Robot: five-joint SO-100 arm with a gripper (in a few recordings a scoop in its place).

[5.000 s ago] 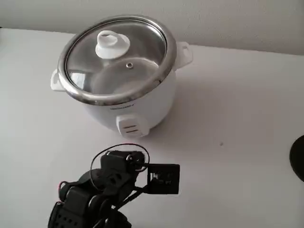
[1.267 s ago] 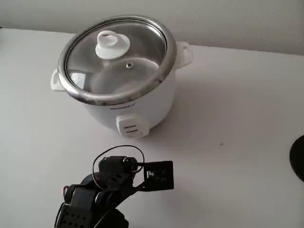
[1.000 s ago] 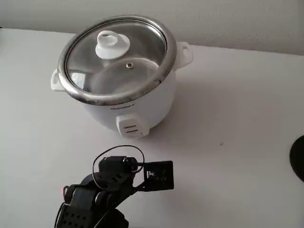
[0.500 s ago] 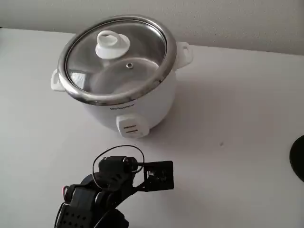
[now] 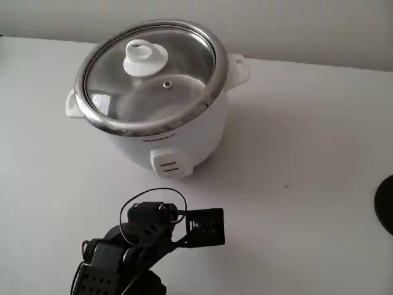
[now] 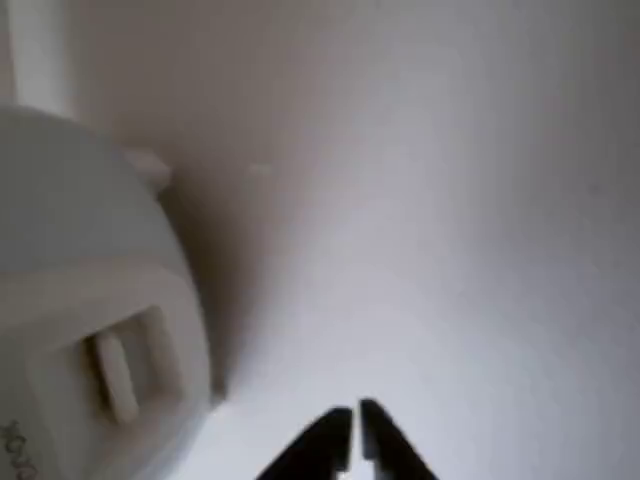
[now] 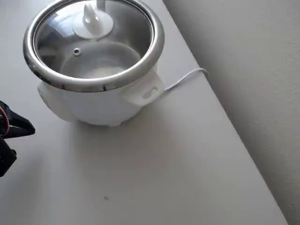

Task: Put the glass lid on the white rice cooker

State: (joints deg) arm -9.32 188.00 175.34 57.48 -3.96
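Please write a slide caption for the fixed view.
Glass lid seated on the white rice cooker; arm parked in front.

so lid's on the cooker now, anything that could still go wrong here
The glass lid looks seated on the white rice cooker, but the gripper, shut and empty, sits low near the cooker's front switch panel. A careless swing could bump the cooker and shift the lid.

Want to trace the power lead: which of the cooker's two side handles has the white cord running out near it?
The right-hand handle in the overhead view; the cord trails from just behind it. The other handle has none visible.
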